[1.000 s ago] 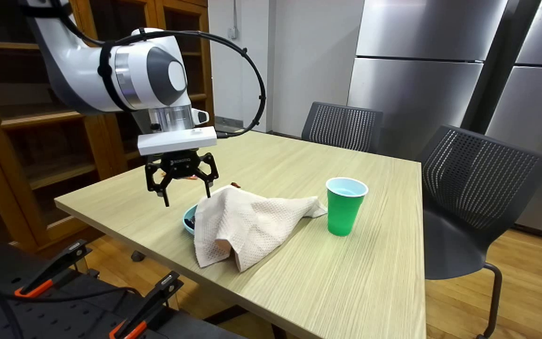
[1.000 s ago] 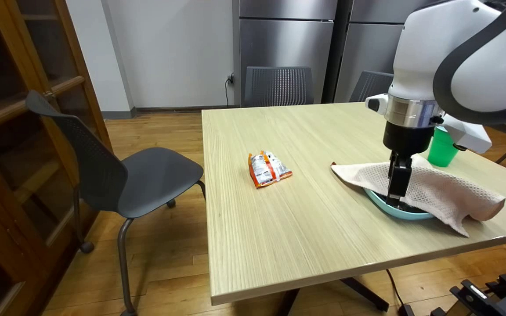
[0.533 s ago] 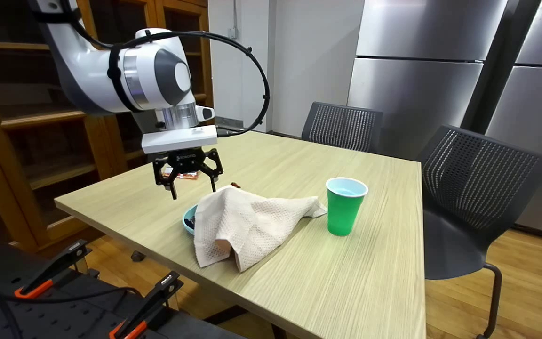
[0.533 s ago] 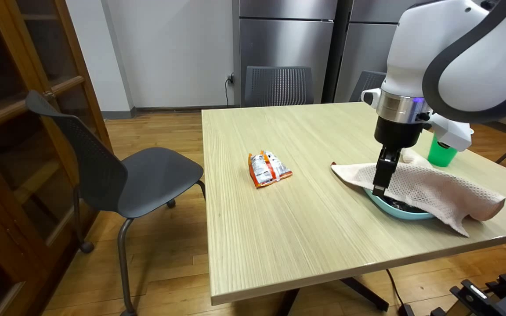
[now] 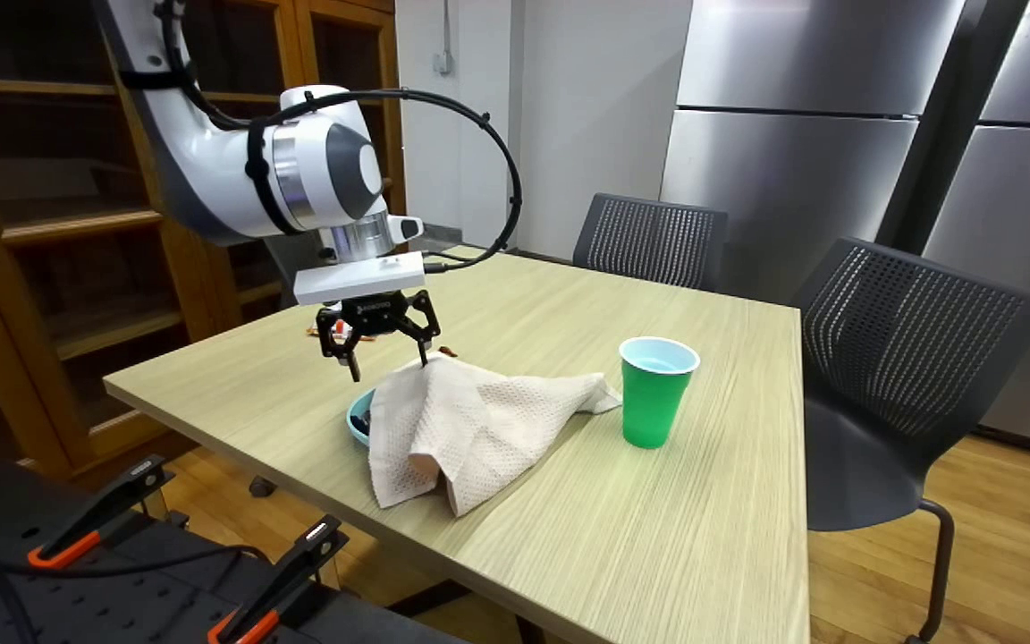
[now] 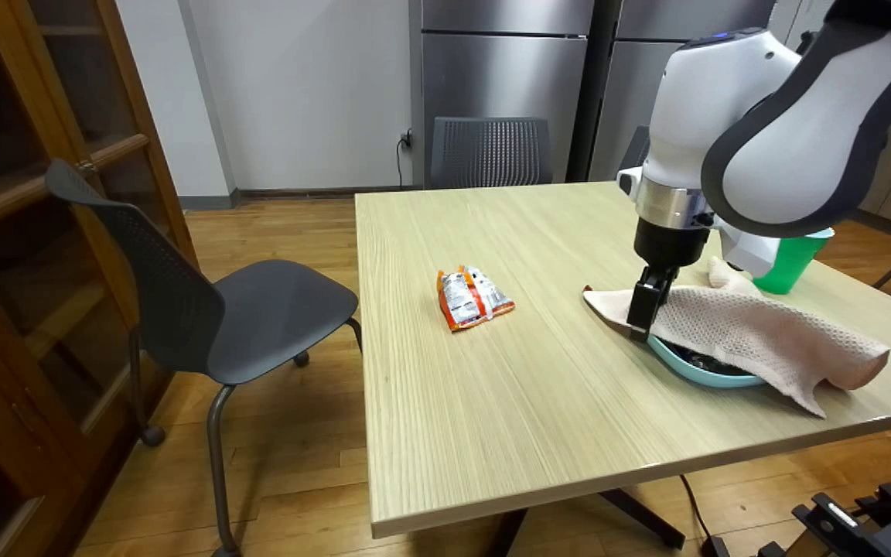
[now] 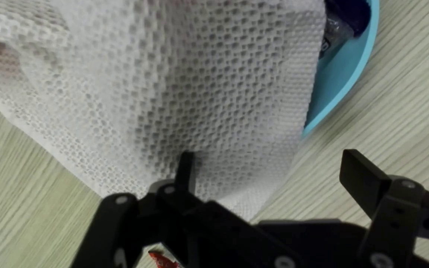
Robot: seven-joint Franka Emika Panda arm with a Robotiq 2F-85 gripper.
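Moved left in an exterior view, the gripper (image 6: 638,334) hung, jaws parted, at the left end of the cloth (image 6: 755,325), which partly covered a bowl (image 6: 697,375) on the desk (image 6: 492,410).

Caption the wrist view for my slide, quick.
Open pincer over the edge of a pale textured cloth partly covering a blue dish, a dark-blue item showing inside.

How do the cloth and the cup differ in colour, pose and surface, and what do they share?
Colour: the cloth is pale pinkish-white, while the cup is green outside and pale inside.
Pose: the cloth lies draped and folded, partly covering a blue bowl; the cup stands upright.
Surface: the cloth has a waffle-like texture, whereas the cup looks smooth.
Shared: both are on the same table.
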